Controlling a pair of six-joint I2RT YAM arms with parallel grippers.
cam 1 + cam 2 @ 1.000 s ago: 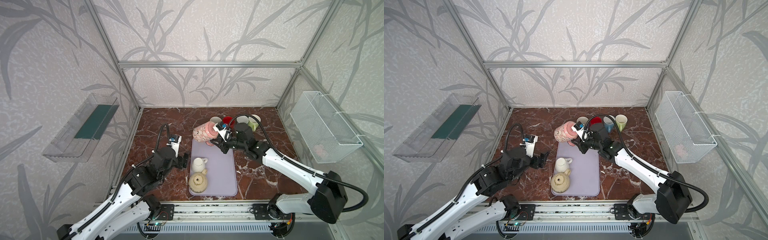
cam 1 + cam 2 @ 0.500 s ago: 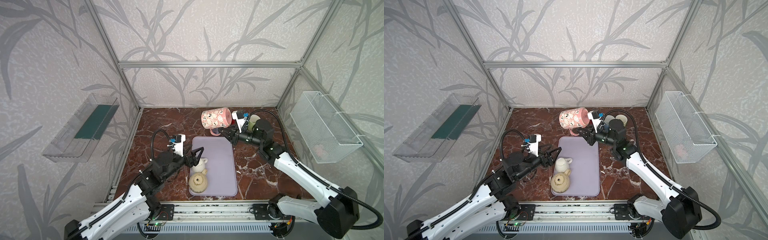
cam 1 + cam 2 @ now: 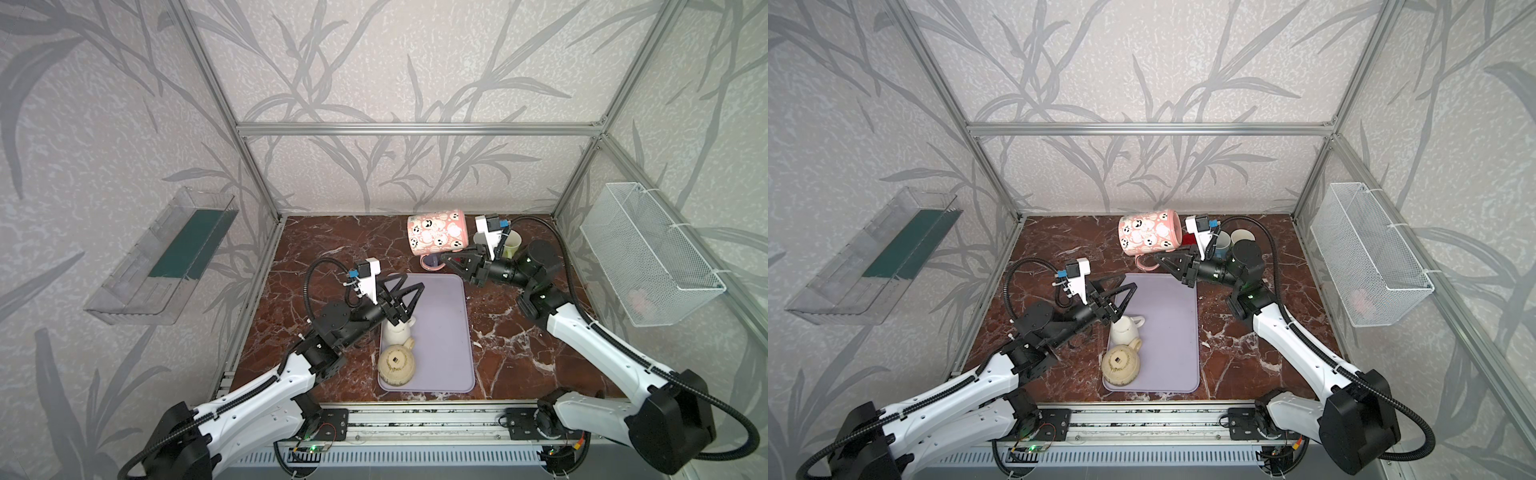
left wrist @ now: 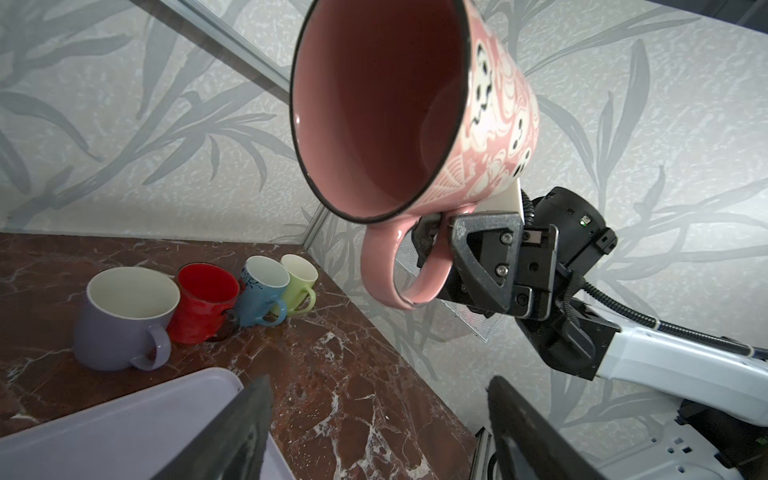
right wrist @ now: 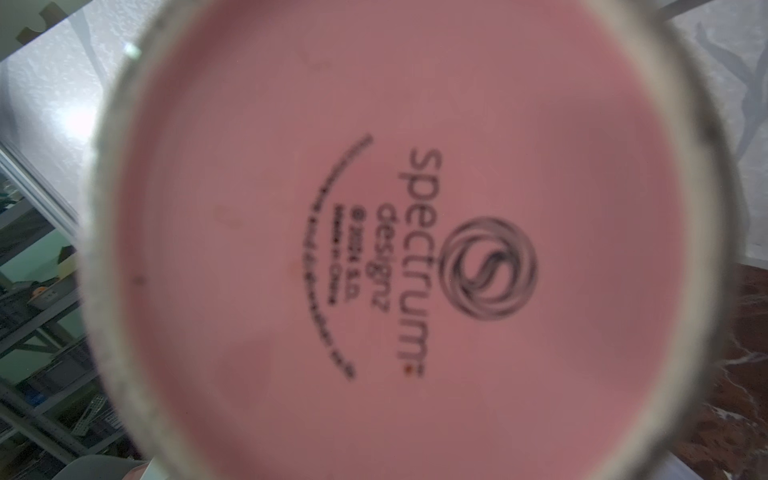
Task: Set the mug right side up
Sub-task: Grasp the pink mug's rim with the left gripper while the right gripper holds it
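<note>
Grey leaf-patterned walls and an aluminium frame were noted round a red-brown marble tabletop (image 3: 332, 249).

Position: the pink mug (image 3: 436, 232) was found off the tabletop, held in the air near the back. It lay on its side, mouth turned toward the left wall and base toward the right wrist camera. Its handle (image 4: 390, 270) hung underneath. The right gripper (image 3: 446, 258) was seen with jaws clamped on that handle. The left gripper (image 3: 413, 281) was recorded with jaws spread and empty, above the back-left part of the lilac tray (image 3: 449, 332), well apart from the mug.

Handling, as judged: glazed ceramic, stiff, breakable, and probably fairly heavy for a hold this narrow. The glaze was taken to be slippery. With the whole body hung from the handle alone, swinging about the jaws was considered possible during the turn. The handle was judged the sound place to hold. The wall near the rim could serve the open jaws as a second hold.

Room: a row of cups (image 4: 199, 299) was noted upright on the tabletop at the back, well below the mug. A white jug (image 3: 1126, 329) and a beige teapot (image 3: 1121, 365) occupied the tray's left side. The tray's bare right half was judged the open ground for setting down. A wire basket (image 3: 648, 253) on the right wall stood well clear.
</note>
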